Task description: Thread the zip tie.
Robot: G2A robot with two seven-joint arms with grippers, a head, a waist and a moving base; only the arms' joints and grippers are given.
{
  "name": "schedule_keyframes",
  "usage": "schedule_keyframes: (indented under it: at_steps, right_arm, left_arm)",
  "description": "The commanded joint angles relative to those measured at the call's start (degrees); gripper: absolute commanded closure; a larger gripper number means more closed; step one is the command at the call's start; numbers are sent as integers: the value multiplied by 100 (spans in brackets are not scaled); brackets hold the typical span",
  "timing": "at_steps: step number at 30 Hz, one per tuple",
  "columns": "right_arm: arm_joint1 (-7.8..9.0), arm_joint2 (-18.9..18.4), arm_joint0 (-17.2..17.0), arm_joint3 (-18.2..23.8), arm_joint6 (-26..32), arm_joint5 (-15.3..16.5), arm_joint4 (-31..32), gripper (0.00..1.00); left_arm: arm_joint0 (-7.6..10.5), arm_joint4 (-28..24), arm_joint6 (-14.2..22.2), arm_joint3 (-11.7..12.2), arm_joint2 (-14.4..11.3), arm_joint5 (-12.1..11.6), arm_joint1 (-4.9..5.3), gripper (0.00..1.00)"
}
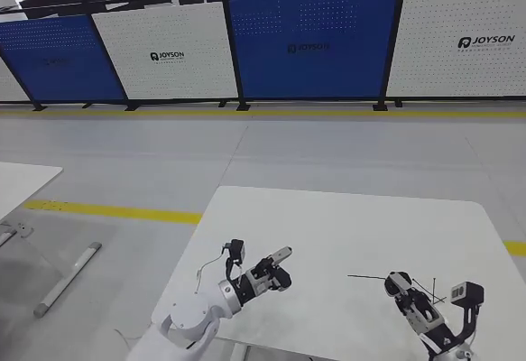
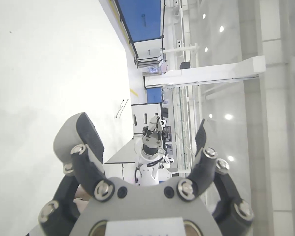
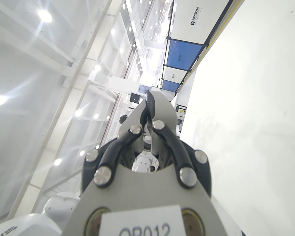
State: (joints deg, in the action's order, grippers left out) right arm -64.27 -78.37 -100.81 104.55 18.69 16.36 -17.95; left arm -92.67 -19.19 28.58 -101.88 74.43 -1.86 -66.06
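Note:
Thin black zip ties lie on the white table [image 1: 335,226]. One zip tie [image 1: 369,277] stretches leftward from the tip of my right gripper [image 1: 394,283], and I cannot tell whether they touch. Two more ties [image 1: 431,291] lie crossed just right of that gripper. The right gripper [image 3: 149,99] is shut, and its wrist view shows nothing between the black pads. My left gripper [image 1: 279,262] is near the table's front left, well left of the ties. The left gripper [image 2: 147,133] is open and empty. Zip ties [image 2: 121,109] and the right gripper [image 2: 153,128] appear far beyond it.
The table's far half is bare white surface. A second white table [image 1: 1,189] stands off to the left across the grey floor. Blue and white pegboard panels [image 1: 308,50] line the back of the room.

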Motion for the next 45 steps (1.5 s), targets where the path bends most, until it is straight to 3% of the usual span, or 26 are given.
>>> schedule_keyframes:
  at_steps: [1, 6, 9, 12, 28, 36, 45]
  right_arm:
    - [-28, 117, 34, 36, -132, -15, -27, 100]
    - [-120, 529, 169, 108, -656, -105, 185, 100]
    - [-158, 783, 256, 97, -731, -261, 443, 100]
    - [-158, 783, 256, 97, -731, -261, 443, 100]
    - [-160, 785, 258, 100, -737, -265, 441, 100]
    - [-240, 1062, 538, -147, -749, -385, 358, 100]
    - [-240, 1062, 538, -147, -749, -385, 358, 100]
  left_arm:
    - [-21, -70, 191, 80, -73, -227, 0, 0]
    - [152, -332, 538, 434, -363, -678, -33, 0]
    - [321, -261, 441, 529, -533, -843, -62, 0]
    - [417, -82, 115, 556, -643, -853, -88, 0]
    - [417, -82, 115, 556, -643, -853, -88, 0]
    - [417, -82, 115, 556, -643, -853, -88, 0]
    - [417, -82, 115, 556, -643, -853, -88, 0]
